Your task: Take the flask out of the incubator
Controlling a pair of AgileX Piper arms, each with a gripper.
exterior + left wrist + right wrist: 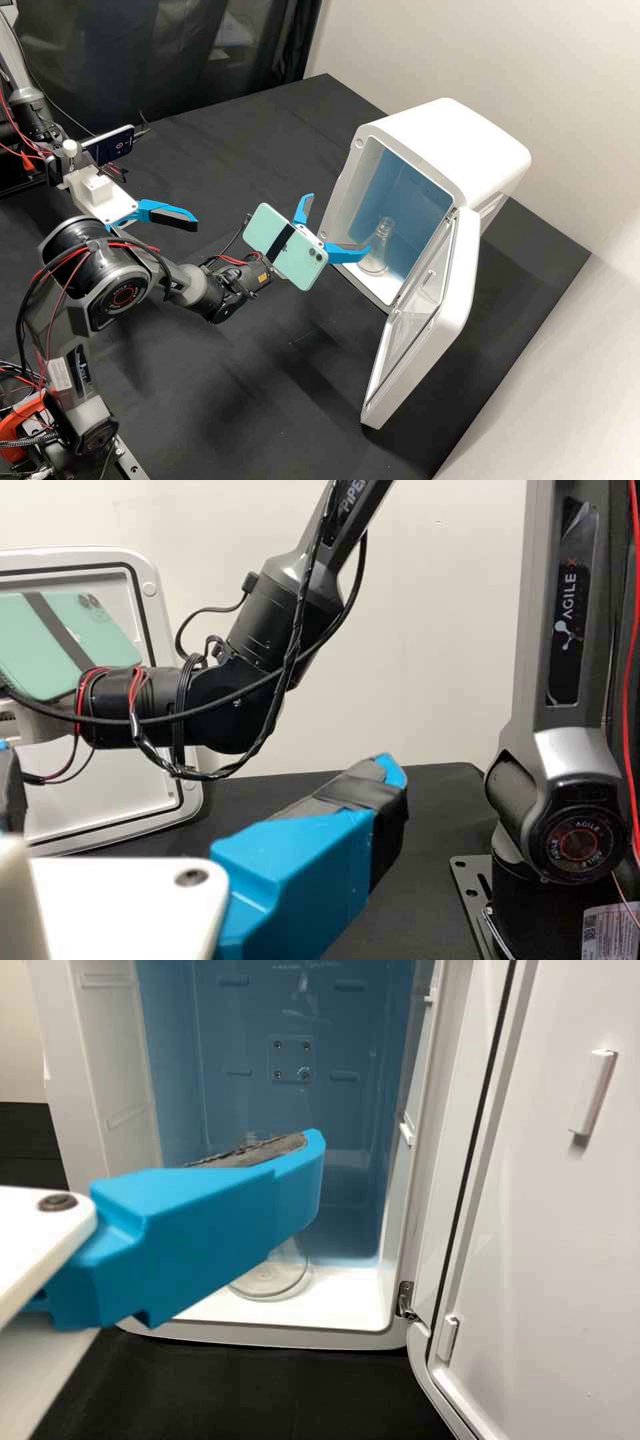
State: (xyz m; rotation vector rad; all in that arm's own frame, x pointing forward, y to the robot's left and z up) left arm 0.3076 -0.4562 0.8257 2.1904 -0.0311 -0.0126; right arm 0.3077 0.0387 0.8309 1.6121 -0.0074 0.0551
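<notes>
Hovering | right gripper (339, 223) spread at incubator (453, 140) mouth | flask (381, 241) apparently inside

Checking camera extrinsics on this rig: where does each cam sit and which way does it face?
High view: fixed off the arms, looking down on the bench; shows both arms, left gripper, right gripper, open incubator.
Left wrist view: on left wrist, facing the right arm and incubator; own gripper in front.
Right wrist view: on right wrist, facing into the incubator at the flask; own finger in front.
Shared: all see the incubator.
</notes>
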